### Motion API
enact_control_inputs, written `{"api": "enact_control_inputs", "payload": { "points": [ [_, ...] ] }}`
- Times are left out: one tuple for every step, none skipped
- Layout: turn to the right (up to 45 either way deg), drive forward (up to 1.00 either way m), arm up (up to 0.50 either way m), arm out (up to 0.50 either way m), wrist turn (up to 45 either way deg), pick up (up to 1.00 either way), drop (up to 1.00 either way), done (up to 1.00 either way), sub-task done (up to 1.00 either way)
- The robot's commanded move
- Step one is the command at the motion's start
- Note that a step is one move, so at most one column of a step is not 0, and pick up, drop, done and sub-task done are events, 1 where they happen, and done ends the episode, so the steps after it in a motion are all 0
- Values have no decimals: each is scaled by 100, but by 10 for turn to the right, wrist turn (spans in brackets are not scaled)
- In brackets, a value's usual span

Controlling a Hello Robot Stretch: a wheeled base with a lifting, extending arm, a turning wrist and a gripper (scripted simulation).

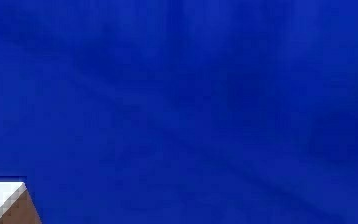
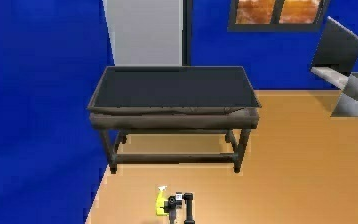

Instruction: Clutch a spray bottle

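One dark-topped table (image 2: 173,88) and blue wall (image 2: 37,60) stand beyond the hand (image 2: 171,205).

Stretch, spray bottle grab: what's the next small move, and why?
Probably a slight shift of the gripper toward the small yellow thing seen against the wood floor, in front of the dark-topped table. It sits just left of the gripper in the arm side view; whether they touch can't be told. Keep it small: the blue wall looks close ahead.
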Motion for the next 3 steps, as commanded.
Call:
{"api": "enact_control_inputs", "payload": {
  "points": [
    [0, 0, 0, 0, 450, 0, 0, 0, 0],
    [0, 0, 0, 0, 450, 0, 0, 0, 0],
    [0, 0, 0, 0, 450, 0, 0, 0, 0]
  ]
}}
